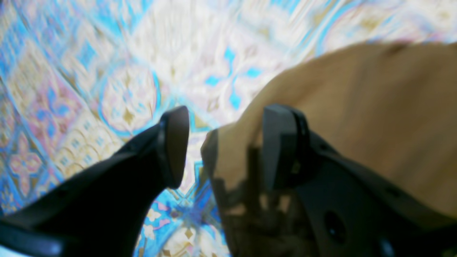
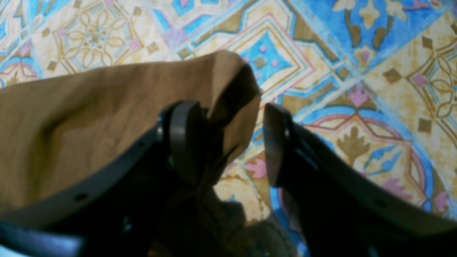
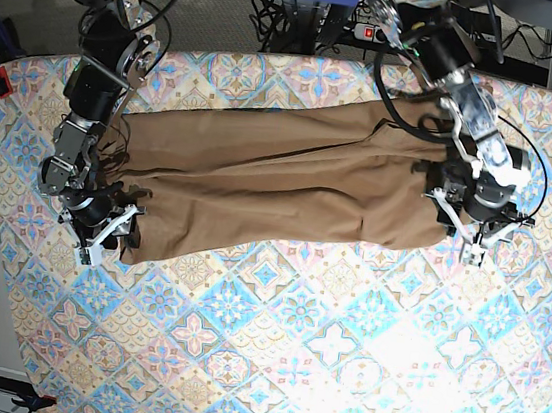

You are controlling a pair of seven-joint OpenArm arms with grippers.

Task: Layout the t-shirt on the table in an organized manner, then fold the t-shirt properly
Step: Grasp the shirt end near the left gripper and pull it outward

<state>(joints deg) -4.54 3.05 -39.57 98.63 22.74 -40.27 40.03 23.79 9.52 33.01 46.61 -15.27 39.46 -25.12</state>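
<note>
matt cloth t-shirt [image 3: 279, 182]; patterned cloth table [image 3: 269, 347]

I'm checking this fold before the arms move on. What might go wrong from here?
1. In the left wrist view the left hand stands open, with the t-shirt edge against only one finger; closing may miss the fabric.
2. The right hand is open too, with a bunched corner by one finger, so it may catch only part of the layers.
3. The shirt lies stretched and creased on the table; an uneven pull from either end could skew it.
</note>
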